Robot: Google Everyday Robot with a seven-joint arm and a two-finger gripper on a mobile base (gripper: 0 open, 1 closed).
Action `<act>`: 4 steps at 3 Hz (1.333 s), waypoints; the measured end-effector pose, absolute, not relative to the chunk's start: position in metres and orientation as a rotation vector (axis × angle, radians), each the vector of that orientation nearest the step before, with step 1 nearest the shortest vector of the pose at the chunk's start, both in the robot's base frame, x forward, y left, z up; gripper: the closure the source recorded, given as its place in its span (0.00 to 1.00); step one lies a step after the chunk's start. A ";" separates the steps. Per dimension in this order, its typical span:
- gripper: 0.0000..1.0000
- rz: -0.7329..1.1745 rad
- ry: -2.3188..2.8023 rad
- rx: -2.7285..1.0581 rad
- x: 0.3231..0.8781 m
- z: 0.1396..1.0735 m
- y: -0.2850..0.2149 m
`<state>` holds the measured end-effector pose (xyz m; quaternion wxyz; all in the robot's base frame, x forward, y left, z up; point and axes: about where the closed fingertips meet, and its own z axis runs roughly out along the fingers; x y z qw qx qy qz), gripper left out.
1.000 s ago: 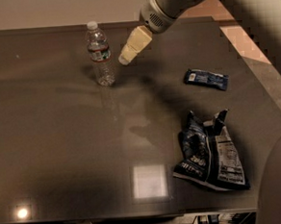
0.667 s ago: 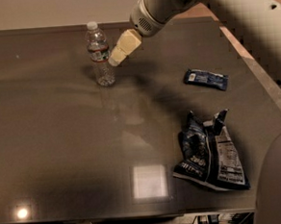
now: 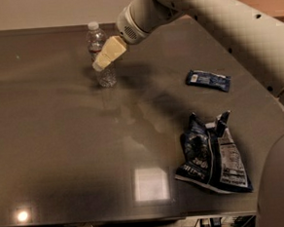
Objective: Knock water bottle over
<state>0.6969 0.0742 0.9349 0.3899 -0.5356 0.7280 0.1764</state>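
The bench [image 3: 61, 140] carries the same things in the same places as a second ago. What has changed is the arm [image 3: 198, 9]: it has swung further to the left across the far side of the bench, bringing its tip from just right of the bottle to right across it.

The crumpled snack bag [image 3: 213, 154] at the near right has not stirred.

The water bottle [image 3: 106, 75] stands upright near the far edge, left of centre, cap on and with no lean that shows. It is in the spot it held in both earlier views, so the knock has not yet taken effect.

The small blue packet [image 3: 208, 80] lies flat on the right, well apart from the action and also unmoved.

The pincer [image 3: 109, 53] now covers the bottle's middle, about where the label band sits, with its pale tip pointing down and left. It looks to be touching the bottle or a hair short of it. Whether the pincer is apart or together cannot be told from here.

My reading is that the sideways sweep is at the point of contact. Pushing on leftward at this height should tip the bottle.
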 end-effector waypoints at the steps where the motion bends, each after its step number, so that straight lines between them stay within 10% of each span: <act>1: 0.00 0.471 1.825 -1.354 0.699 0.933 0.089; 4: 0.65 0.524 1.809 -1.296 0.699 0.942 0.087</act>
